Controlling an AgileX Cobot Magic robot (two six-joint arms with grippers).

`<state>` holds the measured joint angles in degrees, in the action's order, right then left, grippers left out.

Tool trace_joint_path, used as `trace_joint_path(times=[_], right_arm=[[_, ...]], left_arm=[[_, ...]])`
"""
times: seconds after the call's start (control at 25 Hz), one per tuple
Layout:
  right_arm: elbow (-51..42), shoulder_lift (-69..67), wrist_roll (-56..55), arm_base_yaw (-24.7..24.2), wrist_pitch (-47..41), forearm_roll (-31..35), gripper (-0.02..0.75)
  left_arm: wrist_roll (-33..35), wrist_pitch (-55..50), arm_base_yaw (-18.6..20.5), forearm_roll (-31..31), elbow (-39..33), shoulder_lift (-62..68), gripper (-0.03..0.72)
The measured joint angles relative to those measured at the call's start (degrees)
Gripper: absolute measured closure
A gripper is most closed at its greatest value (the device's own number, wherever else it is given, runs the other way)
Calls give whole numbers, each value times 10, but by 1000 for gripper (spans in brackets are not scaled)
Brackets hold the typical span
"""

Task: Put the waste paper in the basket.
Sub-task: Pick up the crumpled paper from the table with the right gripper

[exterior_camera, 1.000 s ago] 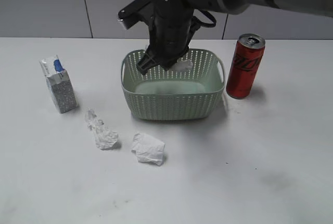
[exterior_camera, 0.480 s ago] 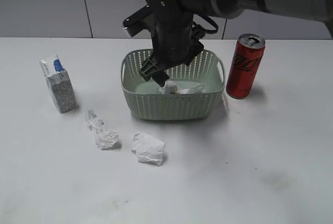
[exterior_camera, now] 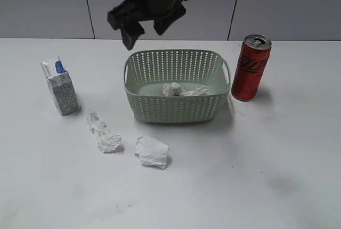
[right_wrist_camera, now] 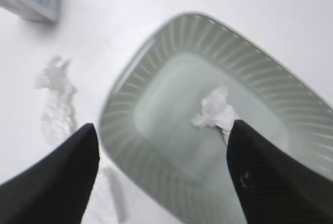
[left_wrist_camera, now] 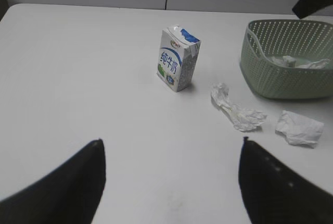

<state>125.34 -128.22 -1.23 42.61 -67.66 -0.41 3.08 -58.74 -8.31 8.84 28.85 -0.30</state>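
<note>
The mint-green basket (exterior_camera: 176, 109) stands mid-table with one crumpled white paper wad (exterior_camera: 184, 89) lying inside it. Two more paper wads lie on the table in front of it: one (exterior_camera: 104, 133) at the left, one (exterior_camera: 152, 152) nearer the middle. My right gripper (exterior_camera: 141, 29) is open and empty, raised above the basket's back left corner. The right wrist view shows the basket (right_wrist_camera: 130, 140) and the wad inside (right_wrist_camera: 216, 112) below its open jaws (right_wrist_camera: 164, 156), blurred. My left gripper (left_wrist_camera: 171, 146) is open and empty over bare table; its view shows the basket (left_wrist_camera: 281, 81) and both loose wads (left_wrist_camera: 234, 109), (left_wrist_camera: 299, 127).
A small white-grey carton with a blue mark (exterior_camera: 59, 86) stands at the left, also seen in the left wrist view (left_wrist_camera: 178, 59). A red can (exterior_camera: 251, 68) stands right of the basket. A grey wall runs behind the table.
My right gripper let go of a paper wad into the basket, then rose up and to the left, out of the basket. The two wads on the table have not moved.
</note>
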Motion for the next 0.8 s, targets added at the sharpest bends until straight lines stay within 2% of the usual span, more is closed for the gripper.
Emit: trace_joint_path(times=[0.36,0.44,0.56,0.8], right_arm=[[24,30,25,1,-7,162,177],[21,40,34,9,-7,182,177],[-14,79,52,33,-7,169,177],[-164,164,74,79,-5,126,177]], left_arm=[[0,0,0,0,0,0,97],[0,0,0,0,0,0,97],[0,0,0,0,0,0,97],[0,0,0,0,0,0,97]])
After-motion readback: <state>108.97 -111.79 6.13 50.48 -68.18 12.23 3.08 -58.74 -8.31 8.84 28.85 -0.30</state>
